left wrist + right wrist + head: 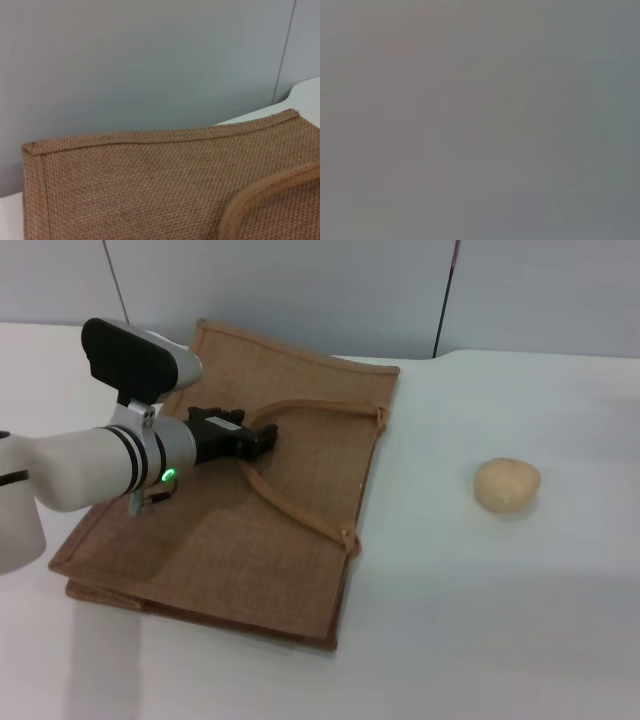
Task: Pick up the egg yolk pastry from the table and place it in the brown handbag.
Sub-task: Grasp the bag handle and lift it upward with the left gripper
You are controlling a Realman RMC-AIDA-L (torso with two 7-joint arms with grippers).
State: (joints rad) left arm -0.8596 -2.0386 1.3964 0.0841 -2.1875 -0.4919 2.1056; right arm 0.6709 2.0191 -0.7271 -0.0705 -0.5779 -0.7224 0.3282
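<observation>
- Bag (300, 540) lies flat on table (500, 640), handle loop (290, 505) on top.
- Left gripper (268, 438) low over bag's middle, tips at the handle; can't tell if open or closed, or if it has the strap.
- Pastry (507, 485) sits on table, well apart to bag's right.
- Right arm not seen; its wrist cam shows only grey.

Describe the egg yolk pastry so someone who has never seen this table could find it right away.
Start at the brown handbag lying flat on the white table, with the left pincer over its strap. Look to its right: the egg yolk pastry sits alone there, a small, round, pale yellow-beige ball.
</observation>
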